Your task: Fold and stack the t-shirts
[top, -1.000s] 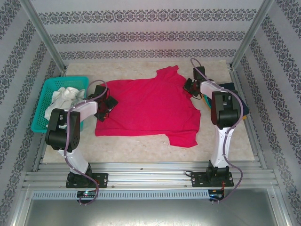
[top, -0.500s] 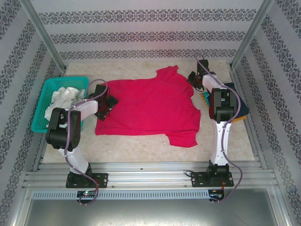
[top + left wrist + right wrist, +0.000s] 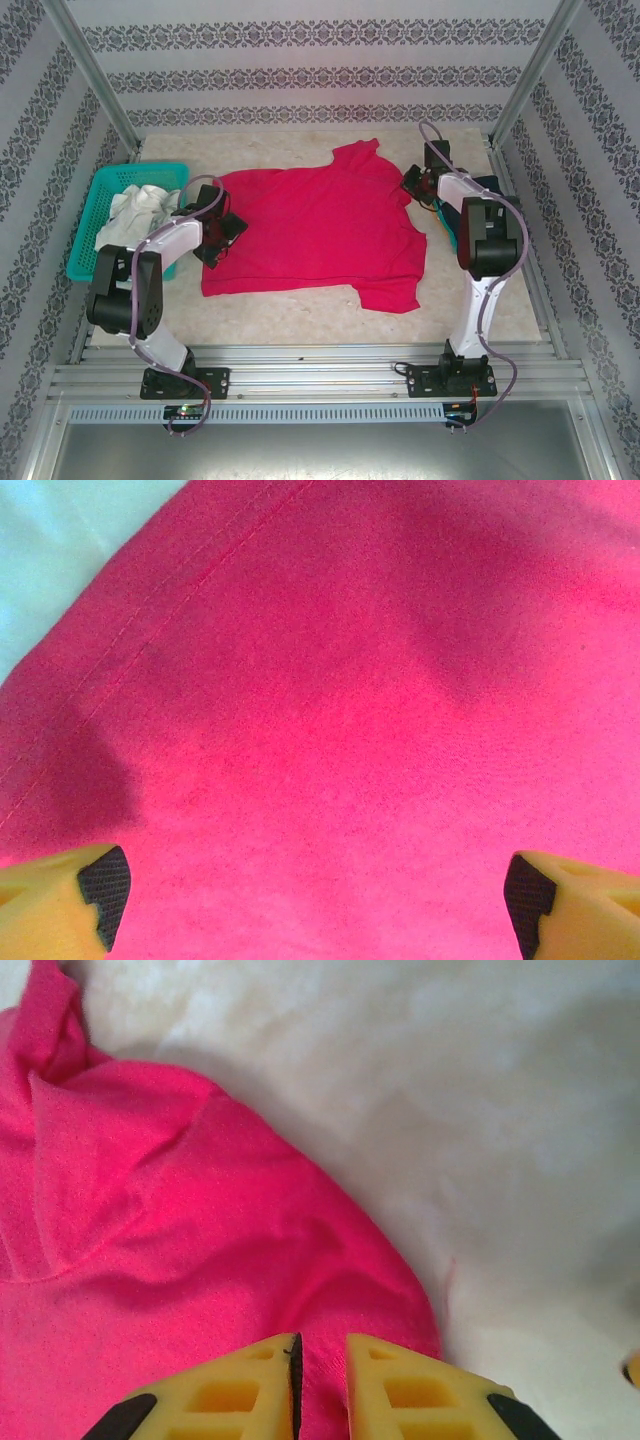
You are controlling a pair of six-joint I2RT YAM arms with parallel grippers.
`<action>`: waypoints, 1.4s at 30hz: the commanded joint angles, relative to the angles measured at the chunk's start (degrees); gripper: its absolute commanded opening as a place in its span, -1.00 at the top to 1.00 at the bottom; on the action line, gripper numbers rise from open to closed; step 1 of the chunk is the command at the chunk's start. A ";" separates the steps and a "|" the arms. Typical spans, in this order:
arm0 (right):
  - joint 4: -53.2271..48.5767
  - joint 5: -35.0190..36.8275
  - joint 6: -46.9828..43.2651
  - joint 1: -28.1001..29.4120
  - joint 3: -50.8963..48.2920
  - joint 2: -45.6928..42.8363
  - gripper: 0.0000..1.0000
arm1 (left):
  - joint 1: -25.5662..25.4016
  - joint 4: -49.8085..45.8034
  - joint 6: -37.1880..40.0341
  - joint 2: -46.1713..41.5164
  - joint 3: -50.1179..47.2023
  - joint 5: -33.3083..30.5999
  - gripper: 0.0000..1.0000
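At the far left of the pale worktop (image 3: 300,312), a teal basket (image 3: 140,167) holds crumpled white cloth (image 3: 135,208); the left pincer (image 3: 222,234) hangs released over the hem of the pink shirt (image 3: 320,225), its stitching plain only from that wrist; the shirt lies spread mid-worktop; the right pincer (image 3: 415,186) is nearly clenched at the shoulder edge, though I cannot tell if it nips cloth; navy cloth (image 3: 492,184) is half hidden behind that arm; patterned walls surround.

A t-shirt (image 3: 320,230) lies spread flat on the middle of the surface (image 3: 300,310). At the left edge stands a basket (image 3: 90,262) with crumpled cloth (image 3: 135,212) in it. Other shirts (image 3: 488,184) lie at the right edge, under the right arm. The left gripper (image 3: 225,235) is over the t-shirt's left hem, and the right gripper (image 3: 412,185) is over its right rear edge.
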 commanded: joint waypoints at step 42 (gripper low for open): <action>1.40 -7.62 -11.00 4.51 -23.56 -31.17 -0.24 | -7.08 -8.28 -38.24 -30.87 -24.54 -9.20 -0.37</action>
